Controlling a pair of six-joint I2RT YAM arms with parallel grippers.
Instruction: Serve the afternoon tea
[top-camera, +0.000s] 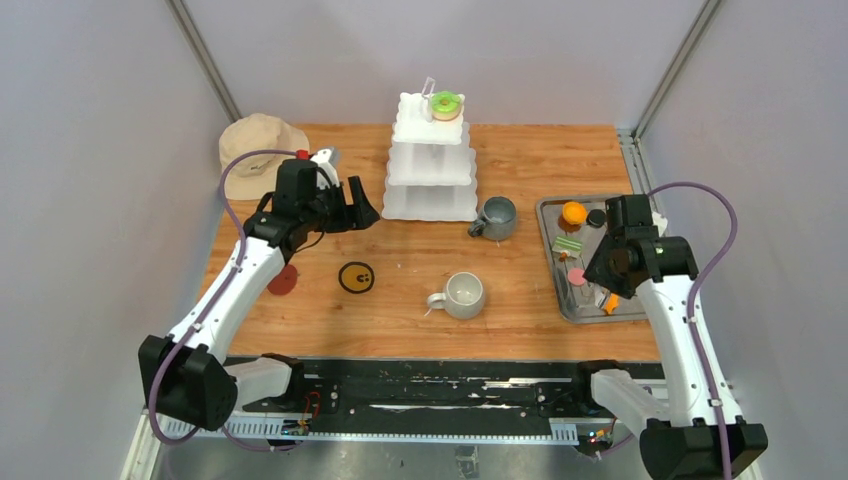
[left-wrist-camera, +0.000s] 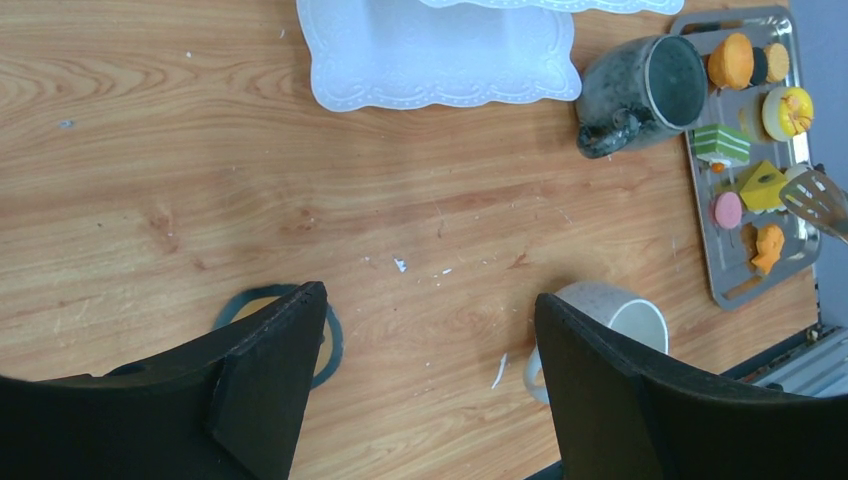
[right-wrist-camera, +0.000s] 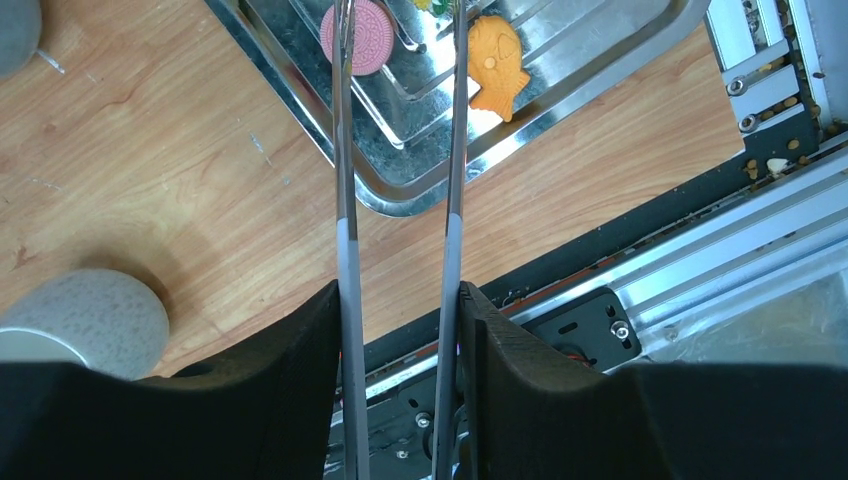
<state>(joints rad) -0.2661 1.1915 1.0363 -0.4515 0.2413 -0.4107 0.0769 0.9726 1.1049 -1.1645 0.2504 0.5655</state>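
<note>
The white three-tier stand stands at the table's back with a green-pink donut on its top tier. A dark grey mug sits right of the stand and a light grey mug sits mid-table. My left gripper is open and empty above the table left of the stand; in its wrist view bare wood lies between the jaws. My right gripper is partly open around metal tongs, whose arms reach over the tray beside a pink cookie and an orange fish pastry.
The steel tray at the right holds several pastries: orange, yellow, green cake, yellow wedge. A beige hat lies back left. A yellow coaster and a red one lie front left.
</note>
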